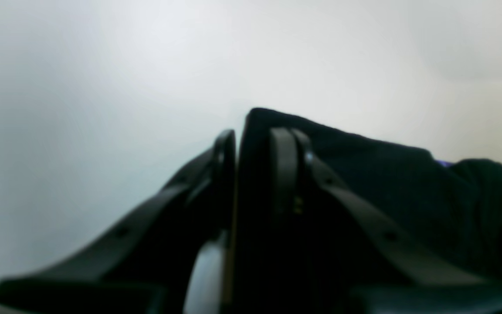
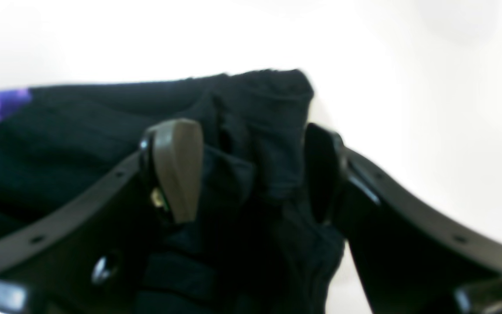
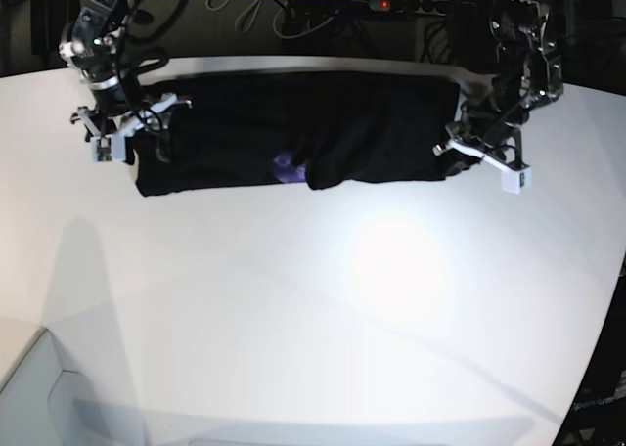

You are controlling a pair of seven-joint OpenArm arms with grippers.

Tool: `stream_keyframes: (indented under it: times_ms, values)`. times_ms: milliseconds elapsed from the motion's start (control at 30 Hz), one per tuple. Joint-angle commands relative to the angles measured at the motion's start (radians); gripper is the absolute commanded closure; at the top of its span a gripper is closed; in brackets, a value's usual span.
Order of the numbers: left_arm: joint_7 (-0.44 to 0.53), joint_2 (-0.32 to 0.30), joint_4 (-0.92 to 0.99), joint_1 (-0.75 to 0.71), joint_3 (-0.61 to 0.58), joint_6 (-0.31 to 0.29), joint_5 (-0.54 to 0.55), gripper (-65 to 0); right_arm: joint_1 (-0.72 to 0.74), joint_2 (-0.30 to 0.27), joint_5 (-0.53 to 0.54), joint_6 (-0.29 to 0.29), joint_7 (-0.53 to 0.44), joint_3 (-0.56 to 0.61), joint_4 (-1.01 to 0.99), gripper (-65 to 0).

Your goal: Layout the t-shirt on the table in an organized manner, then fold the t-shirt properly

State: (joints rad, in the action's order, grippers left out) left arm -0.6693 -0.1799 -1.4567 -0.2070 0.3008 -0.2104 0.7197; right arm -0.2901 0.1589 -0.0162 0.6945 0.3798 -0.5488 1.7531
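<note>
Left gripper is slightly open at one end of the black short-sleeved fabric t-shirt over the white smooth table; right gripper is standing wide, fabric between its jaws.

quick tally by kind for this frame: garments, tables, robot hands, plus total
Garments: 1, the black t-shirt, stretched in a band across the far side.
Tables: 1, the white table.
Robot hands: 2, the left hand slightly open at the shirt's end, the right hand with jaws apart around the other end.
Total: 4
</note>
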Motion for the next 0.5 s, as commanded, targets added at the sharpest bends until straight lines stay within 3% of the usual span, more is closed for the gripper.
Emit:
stream_keyframes:
  times_ms: [0,267,467]
  values:
    - [0.009,-0.008,-0.005,0.004,0.004,-0.002,0.001,-13.3,0.015,-0.002,0.019,0.004,-0.005,-0.009,0.015,-38.0]
    - [0.009,-0.011,-0.034,0.001,-0.025,-0.002,0.010,-13.3,0.111,-0.002,0.017,0.004,0.118,-0.132,-0.080,-38.1]
    - [0.009,-0.008,-0.034,0.002,-0.032,-0.002,0.005,-13.3,0.125,-0.002,0.017,0.004,0.129,-0.149,-0.134,-38.0]
